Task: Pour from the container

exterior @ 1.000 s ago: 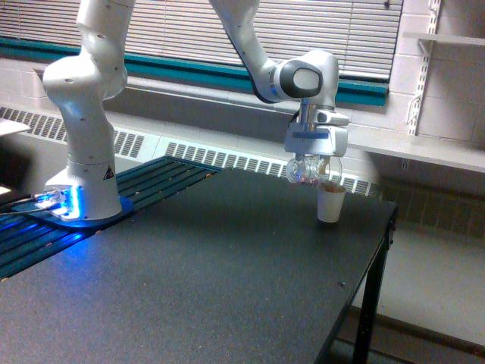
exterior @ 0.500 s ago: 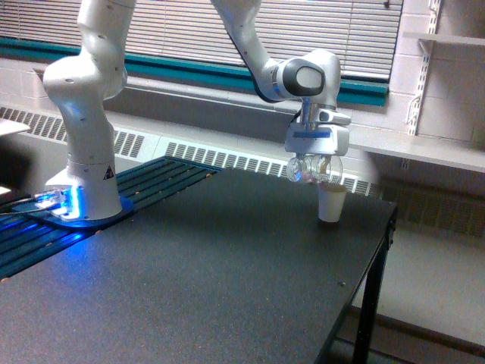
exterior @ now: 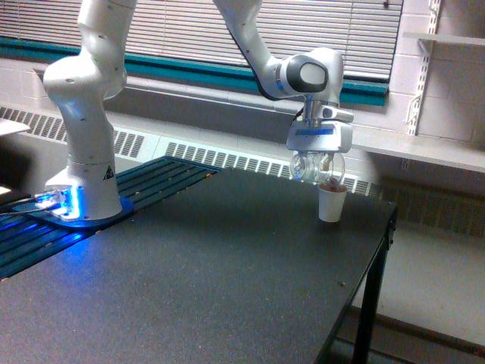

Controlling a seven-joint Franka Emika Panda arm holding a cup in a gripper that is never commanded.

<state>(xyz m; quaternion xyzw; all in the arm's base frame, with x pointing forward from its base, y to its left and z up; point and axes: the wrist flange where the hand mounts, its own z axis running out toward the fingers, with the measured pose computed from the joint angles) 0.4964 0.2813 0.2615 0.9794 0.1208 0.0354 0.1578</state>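
- Since the earlier frames the tool (exterior: 319,161) and the clear container (exterior: 316,168) it carries have drifted a little toward the exterior view's right, so the container now hangs more squarely over the white paper cup (exterior: 331,202) than it did a second ago.
- The paper cup has stayed in the same place on the tabletop (exterior: 189,280), near its far edge on the exterior view's right.
- The tool points roughly sideways from the arm's wrist (exterior: 307,76) and is clamped on the container; its fingers sit against the see-through wall.
- The container is held in the air, clear of the tabletop, just above the rim of the paper cup and tipped over on its side; its lower edge looks to be touching or almost touching the cup's rim, and I cannot tell which.
- Small darker bits show faintly through the container's wall, too small to make out.
- A brownish heap shows at the mouth of the paper cup.
- The arm's white base (exterior: 83,178) stands at the exterior view's left on a blue-lit plate (exterior: 64,212), well apart from the cup.
- Behind the tabletop run a radiator grille (exterior: 227,158) and window blinds (exterior: 189,30).
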